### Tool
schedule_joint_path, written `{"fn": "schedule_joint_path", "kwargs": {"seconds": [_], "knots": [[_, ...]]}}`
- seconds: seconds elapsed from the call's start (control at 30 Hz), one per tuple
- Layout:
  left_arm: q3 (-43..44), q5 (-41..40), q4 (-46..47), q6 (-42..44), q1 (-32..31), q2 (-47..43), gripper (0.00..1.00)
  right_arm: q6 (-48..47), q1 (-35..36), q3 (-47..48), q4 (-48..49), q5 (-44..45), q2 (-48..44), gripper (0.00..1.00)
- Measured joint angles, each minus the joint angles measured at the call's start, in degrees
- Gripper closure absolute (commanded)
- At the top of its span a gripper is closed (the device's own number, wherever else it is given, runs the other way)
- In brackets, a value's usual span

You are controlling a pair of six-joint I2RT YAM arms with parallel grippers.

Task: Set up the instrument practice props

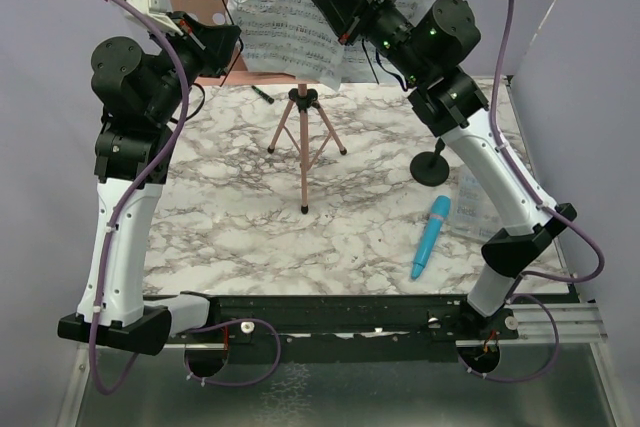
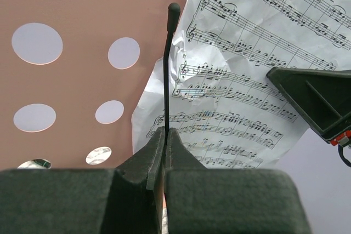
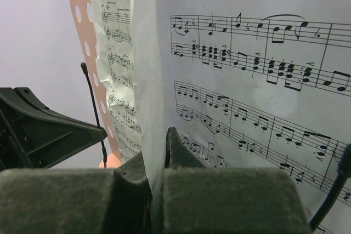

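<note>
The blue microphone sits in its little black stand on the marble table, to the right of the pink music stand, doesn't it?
Not quite. The top view shows the blue microphone lying flat on the marble table, apart from its little black stand. It is indeed to the right of the pink music stand.

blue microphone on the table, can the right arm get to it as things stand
Probably not yet. The blue microphone lies uncovered on the table beside the right arm, but the right jaws are shut on a sheet-music page, so they would likely have to let go first.
</note>
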Motion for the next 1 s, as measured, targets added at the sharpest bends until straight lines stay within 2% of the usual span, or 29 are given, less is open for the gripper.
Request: {"fn": "schedule_joint_path", "kwargs": {"seconds": [0.73,1.0], "knots": [[-3.2,1.0,4.3,0.2,0.2,-1.3,1.00,4.7,0.0,4.0,1.9,-5.6,4.7,1.00],[-3.6,1.6,4.7,0.2,0.2,-1.5,1.00,6.8,0.0,8.4,2.1,-8.2,7.7,1.00]]}}
